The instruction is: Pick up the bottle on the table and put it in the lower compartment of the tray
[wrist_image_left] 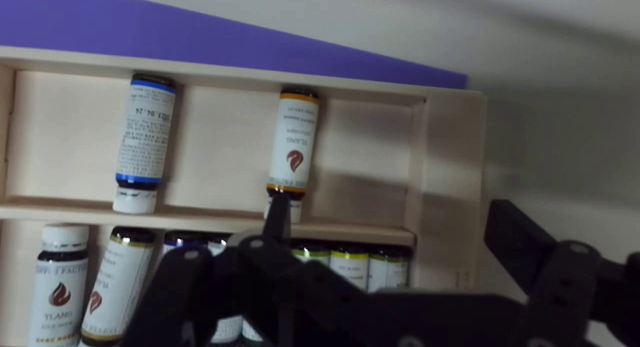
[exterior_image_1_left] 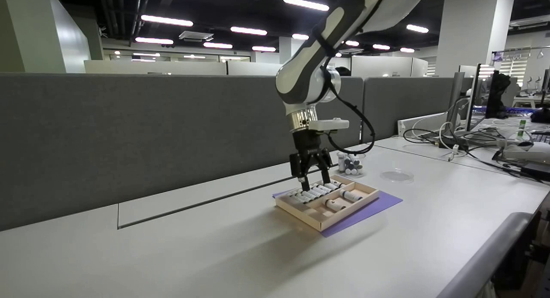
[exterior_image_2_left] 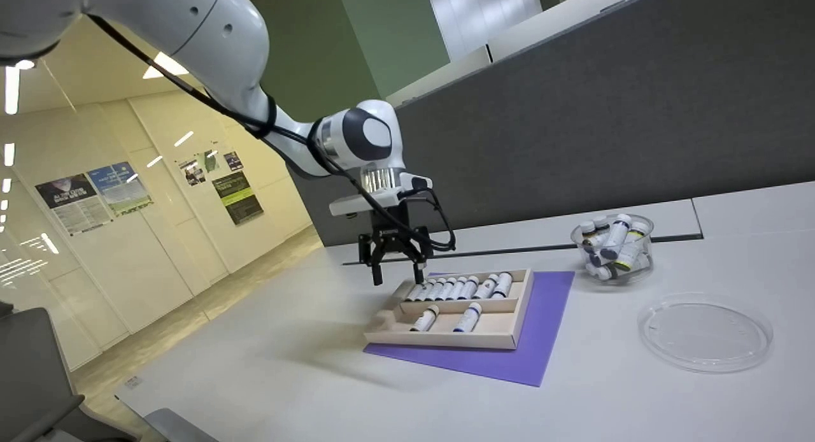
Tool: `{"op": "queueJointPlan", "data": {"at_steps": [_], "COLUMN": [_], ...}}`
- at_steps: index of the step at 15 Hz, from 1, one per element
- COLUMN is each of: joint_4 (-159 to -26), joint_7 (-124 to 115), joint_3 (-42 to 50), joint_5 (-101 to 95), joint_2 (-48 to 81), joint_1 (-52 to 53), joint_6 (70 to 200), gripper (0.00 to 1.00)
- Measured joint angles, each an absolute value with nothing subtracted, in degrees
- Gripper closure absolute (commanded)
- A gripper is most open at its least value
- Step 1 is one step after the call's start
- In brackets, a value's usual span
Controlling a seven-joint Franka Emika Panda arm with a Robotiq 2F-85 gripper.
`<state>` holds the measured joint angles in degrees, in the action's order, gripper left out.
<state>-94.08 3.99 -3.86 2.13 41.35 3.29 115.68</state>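
The light-wood tray (exterior_image_1_left: 298,214) (exterior_image_2_left: 439,338) (wrist_image_left: 450,152) lies on the purple mat. Its lower compartment holds two small white-labelled bottles lying down, a blue-banded bottle (exterior_image_2_left: 468,318) (wrist_image_left: 146,132) and an orange-banded bottle (exterior_image_2_left: 425,318) (wrist_image_left: 295,137). Several bottles (exterior_image_2_left: 446,289) lie side by side in the upper compartment. Which bottle the task means I cannot tell; none lies loose on the bare table in view. My gripper (exterior_image_1_left: 316,183) (exterior_image_2_left: 398,278) (wrist_image_left: 389,209) is open and empty above the tray's end. In the wrist view one finger covers part of the orange-banded bottle's cap.
A clear cup of bottles (exterior_image_1_left: 351,165) (exterior_image_2_left: 614,251) stands beyond the tray. A round clear dish (exterior_image_1_left: 396,176) (exterior_image_2_left: 705,334) lies near it. The purple mat (exterior_image_2_left: 547,327) (wrist_image_left: 225,34) sticks out from under the tray. A grey partition (exterior_image_1_left: 172,139) runs behind the table.
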Motion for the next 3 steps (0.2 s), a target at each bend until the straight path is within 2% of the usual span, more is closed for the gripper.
{"op": "queueJointPlan", "data": {"at_steps": [3], "joint_4": [-94.60], "joint_7": [4.65], "joint_3": [-4.16], "joint_5": [2.09], "joint_2": [38.40], "joint_1": [3.68], "joint_6": [115.65], "gripper": [0.00]}}
